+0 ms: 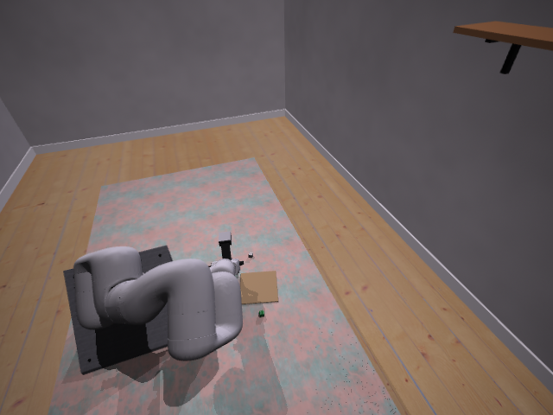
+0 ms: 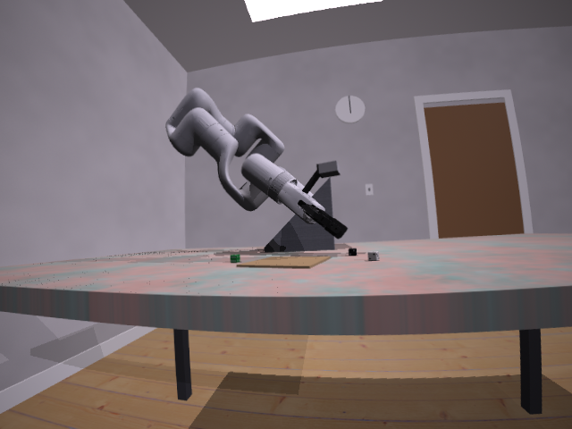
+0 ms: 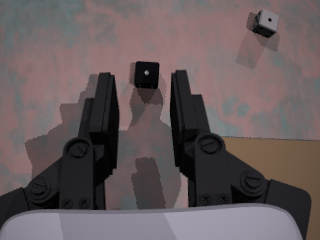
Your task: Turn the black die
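Note:
The black die (image 3: 146, 74) (image 2: 352, 251) lies on the table top, just off the brown mat (image 3: 267, 160) (image 2: 286, 262) (image 1: 263, 285). In the wrist view its visible face shows one pip. The white die (image 3: 268, 22) (image 2: 374, 256) (image 1: 251, 255) lies a little further out to the right, also off the mat, with one pip on the face I see. My gripper (image 3: 143, 92) (image 2: 340, 231) hangs tilted a short way above the black die. Its fingers stand partly apart with nothing between them.
A green die (image 1: 261, 314) (image 2: 235, 257) lies on the table on the other side of the mat. The arm's dark base plate (image 1: 158, 257) stands behind the mat.

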Action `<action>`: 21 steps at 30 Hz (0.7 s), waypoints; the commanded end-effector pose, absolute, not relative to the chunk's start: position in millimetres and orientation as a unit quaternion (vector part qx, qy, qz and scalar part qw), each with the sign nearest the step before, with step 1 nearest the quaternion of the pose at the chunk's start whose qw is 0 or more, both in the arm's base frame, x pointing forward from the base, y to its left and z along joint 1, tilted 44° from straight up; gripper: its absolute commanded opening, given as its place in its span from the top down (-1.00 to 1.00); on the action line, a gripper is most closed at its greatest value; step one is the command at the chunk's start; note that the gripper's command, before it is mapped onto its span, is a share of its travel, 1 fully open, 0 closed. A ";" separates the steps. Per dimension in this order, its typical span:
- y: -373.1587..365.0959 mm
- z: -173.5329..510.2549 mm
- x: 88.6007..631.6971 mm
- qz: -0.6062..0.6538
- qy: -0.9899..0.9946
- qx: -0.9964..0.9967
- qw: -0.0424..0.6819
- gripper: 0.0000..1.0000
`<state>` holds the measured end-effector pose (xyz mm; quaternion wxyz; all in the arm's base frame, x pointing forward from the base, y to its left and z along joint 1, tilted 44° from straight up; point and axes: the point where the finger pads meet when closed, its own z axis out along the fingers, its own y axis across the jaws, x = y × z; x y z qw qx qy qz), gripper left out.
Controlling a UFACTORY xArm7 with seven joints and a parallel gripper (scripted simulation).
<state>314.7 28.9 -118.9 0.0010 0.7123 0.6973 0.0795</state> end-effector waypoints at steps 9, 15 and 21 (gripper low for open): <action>58.9 -88.1 312.7 0.081 0.698 0.711 0.001 0.38; 67.2 -79.5 311.9 0.081 0.698 0.711 0.001 0.38; 67.5 -79.3 311.9 0.081 0.698 0.711 0.001 0.38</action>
